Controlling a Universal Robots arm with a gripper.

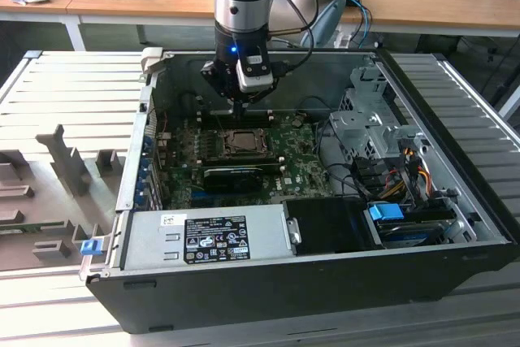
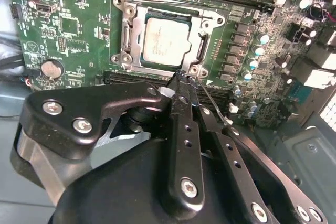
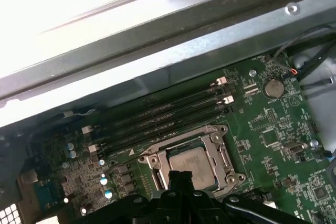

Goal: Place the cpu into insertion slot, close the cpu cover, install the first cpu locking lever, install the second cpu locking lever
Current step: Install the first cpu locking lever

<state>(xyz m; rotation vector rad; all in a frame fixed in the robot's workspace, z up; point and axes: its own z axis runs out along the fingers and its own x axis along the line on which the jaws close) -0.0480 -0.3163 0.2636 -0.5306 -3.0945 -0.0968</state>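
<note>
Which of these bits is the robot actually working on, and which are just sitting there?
In the job: hand, cpu, cover, lever.
Just there: memory slots, coin battery, card, power supply, cables.

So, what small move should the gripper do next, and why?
Probably press the thin locking lever down. The cpu already lies in the insertion slot with the cpu cover shut over it, and the gripper is at the slot's corner where this lever sticks out, seemingly unlatched.
</note>
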